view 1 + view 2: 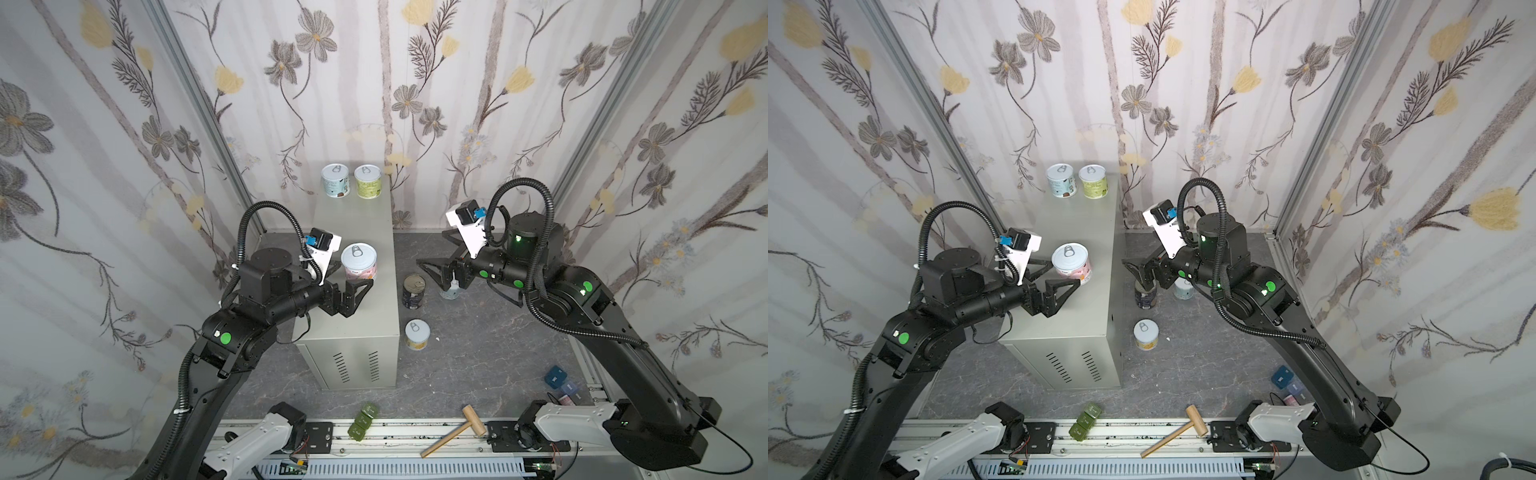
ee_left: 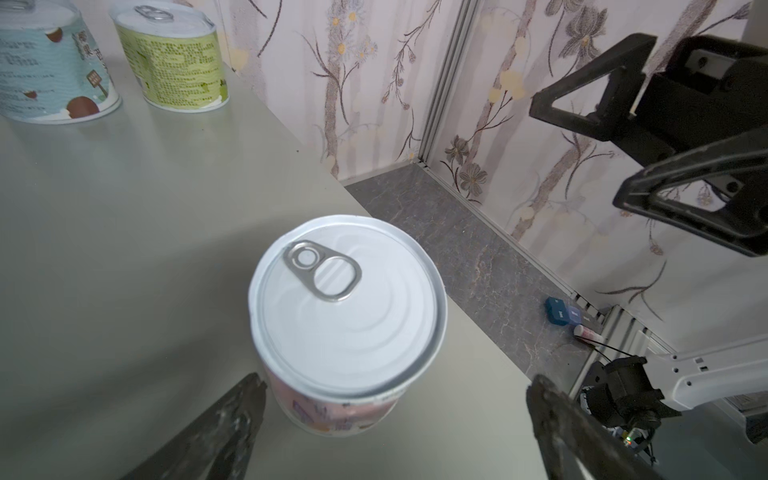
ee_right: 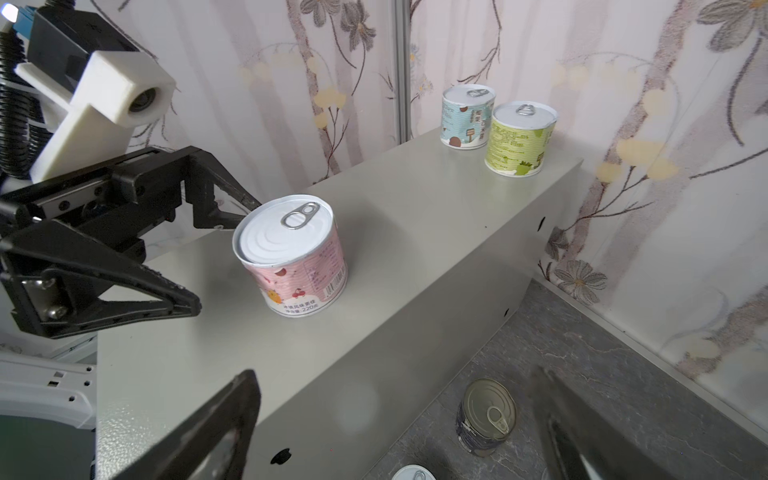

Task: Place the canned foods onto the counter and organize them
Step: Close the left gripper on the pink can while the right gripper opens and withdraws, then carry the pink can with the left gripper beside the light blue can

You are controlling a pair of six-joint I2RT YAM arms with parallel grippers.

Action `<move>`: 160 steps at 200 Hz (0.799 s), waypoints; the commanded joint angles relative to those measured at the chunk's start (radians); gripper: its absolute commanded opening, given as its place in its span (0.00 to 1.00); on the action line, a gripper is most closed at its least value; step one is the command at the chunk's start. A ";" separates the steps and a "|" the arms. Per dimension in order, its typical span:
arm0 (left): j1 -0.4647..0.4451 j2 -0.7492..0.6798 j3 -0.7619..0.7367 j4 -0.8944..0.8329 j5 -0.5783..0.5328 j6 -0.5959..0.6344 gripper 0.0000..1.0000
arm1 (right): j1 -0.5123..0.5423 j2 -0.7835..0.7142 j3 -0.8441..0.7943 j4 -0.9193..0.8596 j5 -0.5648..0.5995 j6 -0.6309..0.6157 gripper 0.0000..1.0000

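The tall beige-grey metal box that serves as the counter (image 1: 357, 224) stands on the dark grey marbled floor (image 1: 478, 365), its vent slits on the near face.

The black left arm (image 1: 291, 297) rises from the near left corner, bends at the elbow and runs level over the counter's near half. The black right arm (image 1: 615, 345) climbs from the near right corner and stretches leftward above the floor, just beside the counter.

The left gripper (image 1: 352, 275) points right with its fingers spread wide. The short pink-labelled can with a white pull-tab lid (image 1: 359, 259) stands upright on the counter at their tips, unclamped. The right gripper (image 1: 430, 247) points toward the counter, fingers also spread and holding nothing.

Below the right gripper, on the floor, stands the taller dark navy can with a metallic lid (image 1: 414, 291). A pale can (image 1: 450, 291) is partly hidden behind the gripper. A short yellow-labelled can (image 1: 417, 333) stands nearer. At the counter's far end, a blue-white can (image 1: 335, 181) and a green can (image 1: 368, 180) stand side by side.
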 commanded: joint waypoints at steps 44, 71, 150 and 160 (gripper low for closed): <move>-0.015 0.064 0.025 0.088 -0.119 0.027 0.85 | -0.026 -0.083 -0.091 0.083 0.004 0.010 1.00; -0.015 0.080 0.027 0.105 -0.076 0.024 0.85 | -0.037 -0.097 -0.113 0.095 -0.007 0.008 1.00; -0.009 0.146 0.039 0.113 -0.223 0.059 0.68 | -0.042 -0.139 -0.185 0.135 -0.054 -0.005 1.00; 0.002 0.153 0.039 0.123 -0.236 0.065 0.68 | -0.043 -0.148 -0.198 0.146 -0.060 -0.007 1.00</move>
